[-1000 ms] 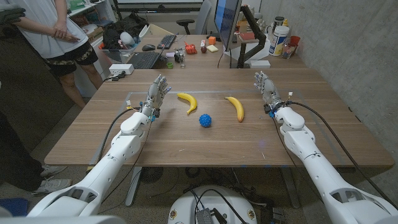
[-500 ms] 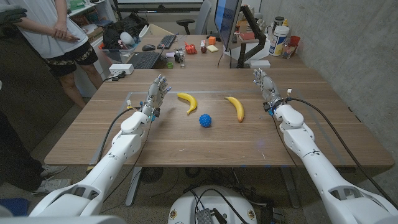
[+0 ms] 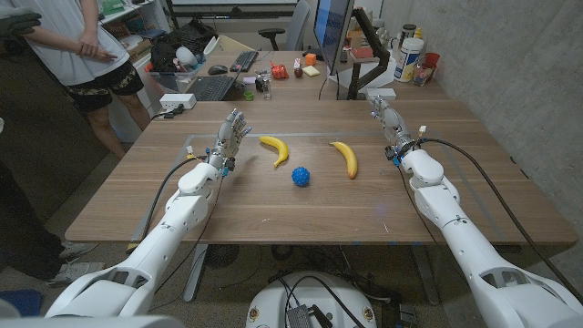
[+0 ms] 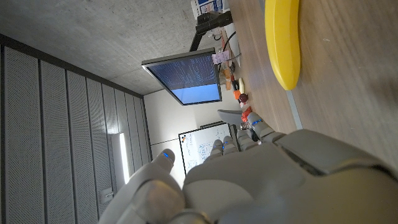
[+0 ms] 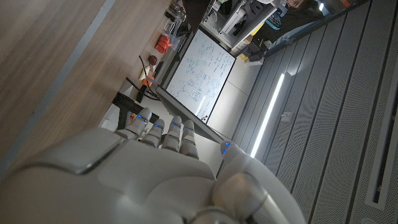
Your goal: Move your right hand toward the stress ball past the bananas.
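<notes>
Your right robot hand (image 3: pixel 386 121) stands empty, fingers apart, beyond the right banana (image 3: pixel 344 158); the ball (image 3: pixel 301 176) sits between both bananas mid-surface, so you'd likely swing around that banana.

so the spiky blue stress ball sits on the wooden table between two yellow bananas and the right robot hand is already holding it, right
Not quite. The spiky blue stress ball does sit on the wooden table between the two yellow bananas, but the right robot hand holds nothing; it is out past the right banana, as the head view shows.
</notes>
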Available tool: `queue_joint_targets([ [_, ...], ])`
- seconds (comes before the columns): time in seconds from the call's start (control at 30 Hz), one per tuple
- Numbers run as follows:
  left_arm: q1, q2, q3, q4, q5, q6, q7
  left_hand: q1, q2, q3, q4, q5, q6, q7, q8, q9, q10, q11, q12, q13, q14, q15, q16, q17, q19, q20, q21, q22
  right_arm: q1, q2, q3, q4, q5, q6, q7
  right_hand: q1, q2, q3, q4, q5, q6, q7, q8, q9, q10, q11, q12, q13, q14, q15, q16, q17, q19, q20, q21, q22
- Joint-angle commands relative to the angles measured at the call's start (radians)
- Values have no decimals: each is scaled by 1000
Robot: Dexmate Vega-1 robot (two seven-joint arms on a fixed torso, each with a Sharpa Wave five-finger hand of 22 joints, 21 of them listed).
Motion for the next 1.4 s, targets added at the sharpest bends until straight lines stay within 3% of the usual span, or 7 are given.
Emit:
queue_joint_targets([
  [0.03, -10, -9, -2, 17, 8, -3, 0, 2, 112, -7, -1, 5, -79, 3, 5, 3, -5, 3, 5, 4, -26, -12, 5, 4, -4, -55, -2, 3, 20, 1, -7, 21, -40, 42, -9, 11, 107, 11, -2, -2, 14, 0, 9, 6, 8, -2, 6, 4, 6, -27, 0, 3, 5, -79, -1, 2],
  [1.4, -35, -22, -4, 63, 14, -12, -14, 3, 114, -13, -1, 9, -79, 3, 5, 3, -6, 2, 4, 4, -26, -11, 5, 3, -3, -54, -7, 3, 25, -16, -23, -20, -174, 112, -66, 24, 106, 25, -8, -7, 41, -1, 9, 6, 36, -2, 8, 4, 24, -32, -2, 2, 10, -81, -13, 2],
])
